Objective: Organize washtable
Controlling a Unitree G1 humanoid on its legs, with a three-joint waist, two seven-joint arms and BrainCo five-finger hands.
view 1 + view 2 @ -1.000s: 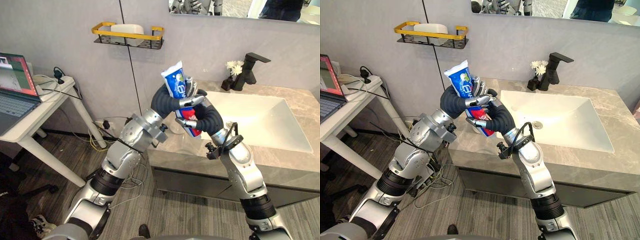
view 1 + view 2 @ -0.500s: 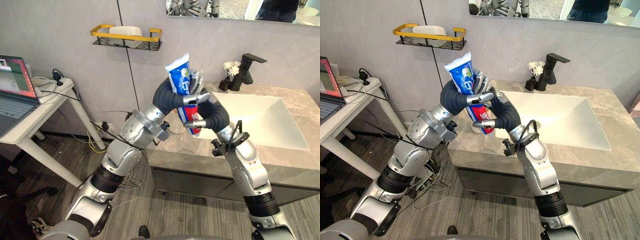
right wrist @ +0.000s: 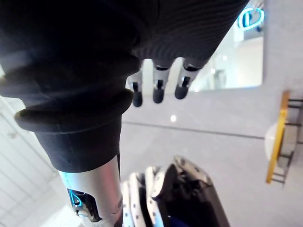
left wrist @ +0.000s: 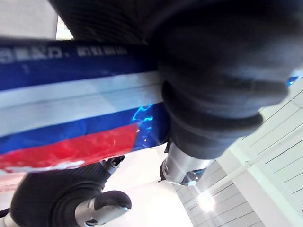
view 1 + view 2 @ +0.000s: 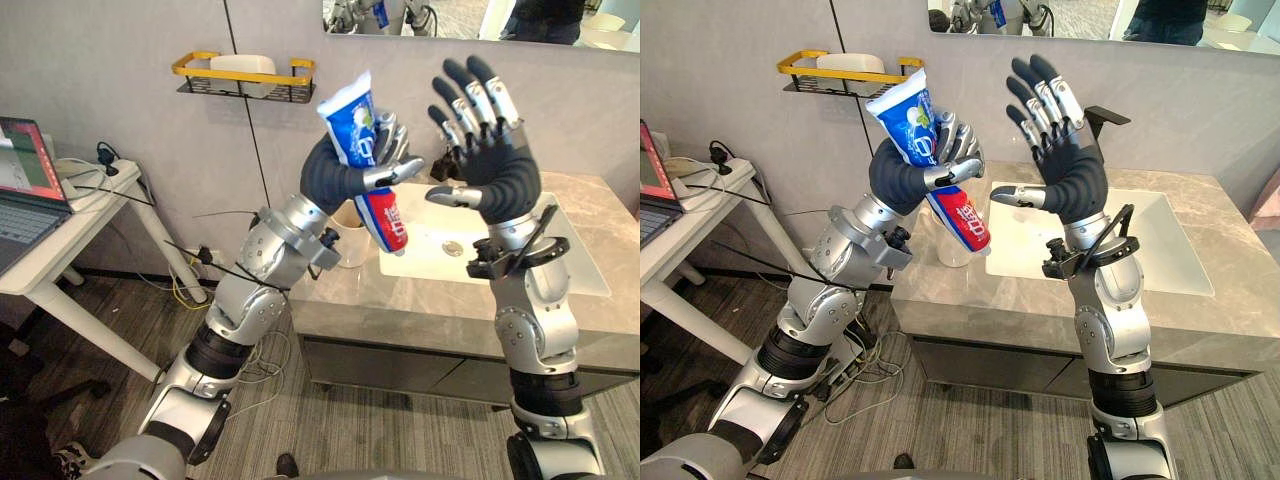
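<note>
The right hand (image 5: pixel 495 175) is letting go of the tube (image 5: pixel 350 132) and rising well above the cup (image 5: pixel 952 252), fingers spread and empty. The left hand (image 5: pixel 385 160) alone is gripping the tube, curled round its middle, over the cup. Dropping it in is probably coming next.

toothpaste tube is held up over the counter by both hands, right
Not quite. Only the left hand is curled round the toothpaste tube, holding it up over the counter. The right hand is open with its fingers spread, raised beside the tube and apart from it. The left eye view shows this.
</note>
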